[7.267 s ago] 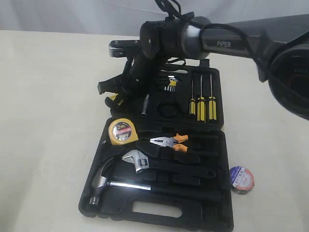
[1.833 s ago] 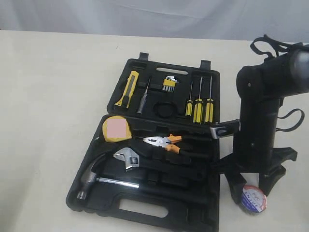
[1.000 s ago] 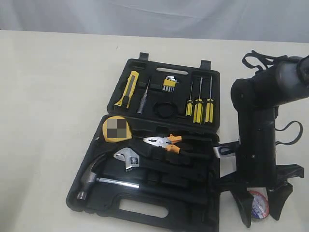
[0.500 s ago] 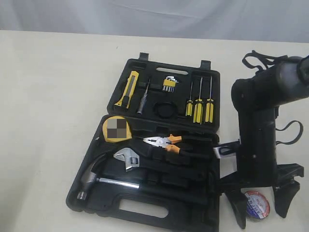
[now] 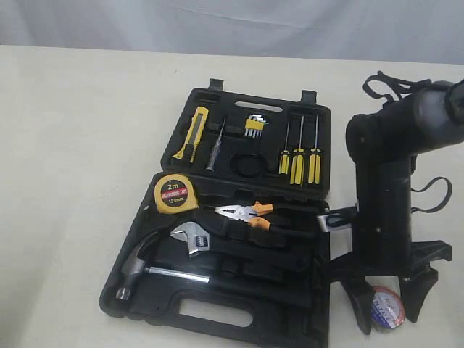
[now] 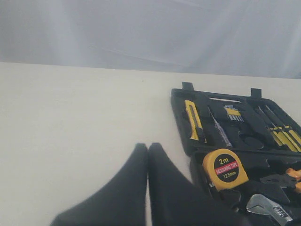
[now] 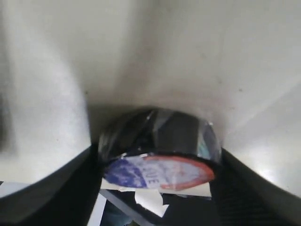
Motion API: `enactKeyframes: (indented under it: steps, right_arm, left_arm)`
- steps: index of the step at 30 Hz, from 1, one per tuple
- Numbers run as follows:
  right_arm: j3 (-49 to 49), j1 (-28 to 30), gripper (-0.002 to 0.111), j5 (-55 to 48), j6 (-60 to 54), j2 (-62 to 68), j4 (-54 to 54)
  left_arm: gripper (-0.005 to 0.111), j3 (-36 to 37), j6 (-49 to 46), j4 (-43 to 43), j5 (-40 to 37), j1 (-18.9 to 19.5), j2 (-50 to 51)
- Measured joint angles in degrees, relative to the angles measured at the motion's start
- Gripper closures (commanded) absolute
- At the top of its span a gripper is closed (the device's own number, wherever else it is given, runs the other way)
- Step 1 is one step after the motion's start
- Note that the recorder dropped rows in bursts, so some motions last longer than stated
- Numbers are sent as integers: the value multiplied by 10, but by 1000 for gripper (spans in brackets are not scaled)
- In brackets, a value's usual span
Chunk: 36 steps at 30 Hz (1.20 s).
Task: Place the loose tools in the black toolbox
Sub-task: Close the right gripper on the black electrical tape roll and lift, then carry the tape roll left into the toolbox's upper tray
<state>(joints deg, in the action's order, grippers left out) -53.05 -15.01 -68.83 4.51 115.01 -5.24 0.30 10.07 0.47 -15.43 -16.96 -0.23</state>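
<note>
Since half a second ago the fingers of the right end effector (image 5: pixel 386 323) have drawn in from a wide straddle. The black tape roll with its blue, red and white label (image 5: pixel 386 307) sits between them. In the right wrist view both fingers flank the roll, so the end effector appears to be closing on the tape roll. It is low over the pale surface (image 5: pixel 72 181), just right of the large black moulded plastic toolbox (image 5: pixel 217 313). The hold will be on a smooth curved rim, so during a lift it may pivot or slip out and roll away. The open toolbox's near corner is just beside the fingers, and a low carry could clip its wall. The round recess (image 5: pixel 246 164) in the lid looks like the seat, and a roll released at a tilt could perch on its edge. The left end effector (image 6: pixel 147 153) is clenched on nothing, off to the toolbox's left.
</note>
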Motion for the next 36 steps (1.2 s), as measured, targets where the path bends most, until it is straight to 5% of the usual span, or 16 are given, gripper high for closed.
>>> enactKeyframes:
  steps: [4, 10, 36]
  right_arm:
    - [-5, 0, 57, 0, 0, 0, 0]
    - [-6, 0, 107, 1, 0, 0, 6]
    - [-130, -1, 108, 152, 15, -136, 59]
  left_arm:
    - [107, 0, 0, 0, 0, 0, 0]
    - [107, 0, 0, 0, 0, 0, 0]
    - [107, 0, 0, 0, 0, 0, 0]
